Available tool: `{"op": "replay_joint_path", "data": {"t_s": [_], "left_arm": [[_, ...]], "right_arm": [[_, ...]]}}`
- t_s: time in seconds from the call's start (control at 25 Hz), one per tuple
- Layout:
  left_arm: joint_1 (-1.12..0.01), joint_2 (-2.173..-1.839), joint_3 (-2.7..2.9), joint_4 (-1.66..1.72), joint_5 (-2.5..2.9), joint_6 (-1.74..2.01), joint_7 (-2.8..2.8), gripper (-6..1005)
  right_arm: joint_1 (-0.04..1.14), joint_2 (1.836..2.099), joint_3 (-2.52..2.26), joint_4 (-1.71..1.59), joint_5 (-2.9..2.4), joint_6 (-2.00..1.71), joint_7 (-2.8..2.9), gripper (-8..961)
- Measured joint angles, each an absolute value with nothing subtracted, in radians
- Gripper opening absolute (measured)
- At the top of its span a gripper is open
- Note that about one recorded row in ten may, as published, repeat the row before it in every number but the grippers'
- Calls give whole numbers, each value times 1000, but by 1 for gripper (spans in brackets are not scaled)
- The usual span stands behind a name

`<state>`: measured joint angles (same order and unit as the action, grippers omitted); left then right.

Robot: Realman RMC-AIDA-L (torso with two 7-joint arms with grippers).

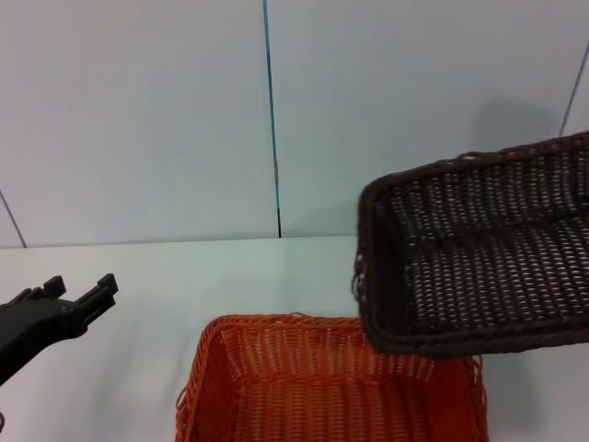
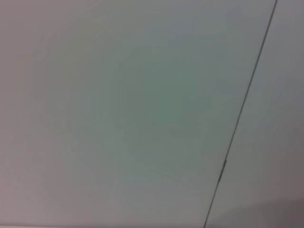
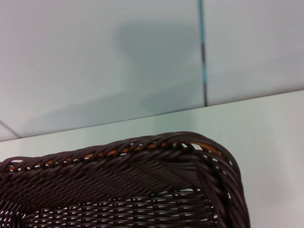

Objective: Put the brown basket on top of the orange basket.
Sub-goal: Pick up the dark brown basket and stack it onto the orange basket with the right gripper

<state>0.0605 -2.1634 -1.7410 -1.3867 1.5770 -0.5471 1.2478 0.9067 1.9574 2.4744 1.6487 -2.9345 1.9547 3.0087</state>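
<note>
**Brown basket airborne, not yet stacked**

In the head view sits the orange basket (image 1: 331,387), resting on the white desk (image 1: 138,285) at the front centre, its mouth facing up and its inside bare. Above it and off toward the robot's right hangs the brown basket (image 1: 479,253), lifted well clear of the desk and tilted so that its open mouth leans toward the camera. Its lower near corner overlaps the orange basket's far right corner in the head view, yet most of its body lies out to the right, running past the edge of the picture.

In the right wrist view the brown basket's braided rim (image 3: 142,152) fills the lower part, with slivers of its own lighter inner strands showing through the weave. The right gripper itself shows in no picture; judging by the raised basket it carries it, but how its jaws stand I cannot tell.

The left gripper (image 1: 87,299) hovers over the desk well to the left of both baskets, its jaws parted and holding nothing; its wrist camera sees only blank wall.

As I judge it, the lift is done and the carry is partly done. Left to do: bring the brown basket across until it is centred over the orange one, level it, lower it onto the rim, and let go.
</note>
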Motion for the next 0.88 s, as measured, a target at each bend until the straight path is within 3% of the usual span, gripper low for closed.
{"op": "replay_joint_path", "data": {"t_s": [0.44, 0.88], "left_arm": [[75, -2162, -1739, -1401, 1577, -551, 1247, 761], [82, -2161, -1735, -1422, 1603, -563, 1244, 760]], "right_arm": [[818, 2078, 2466, 1931, -2936, 1996, 3010, 128], [732, 2114, 2486, 2014, -2932, 1989, 3010, 128]]}}
